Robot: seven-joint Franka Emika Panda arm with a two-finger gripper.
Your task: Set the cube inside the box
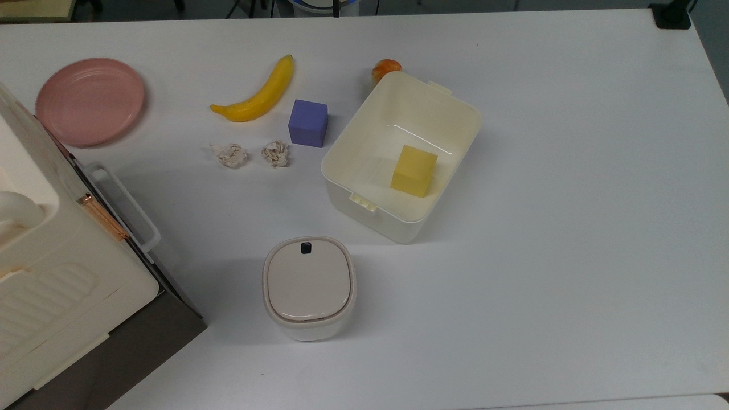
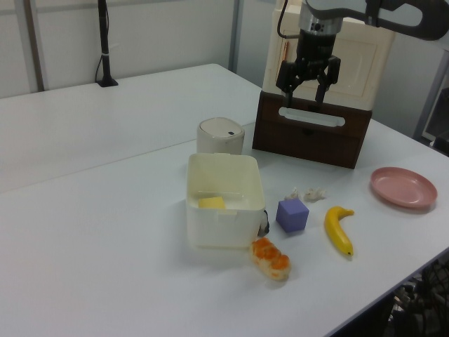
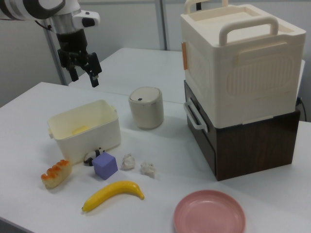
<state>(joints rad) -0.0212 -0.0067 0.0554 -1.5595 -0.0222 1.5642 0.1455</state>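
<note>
Top view: cube (image 1: 308, 123) sits beside box (image 1: 364, 139); left view's gripper (image 2: 308, 85) jaws spread, empty.

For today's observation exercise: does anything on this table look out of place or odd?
Two crumpled paper scraps lie loose on the table beside the cube. Nothing is spilled or tipped.
</note>
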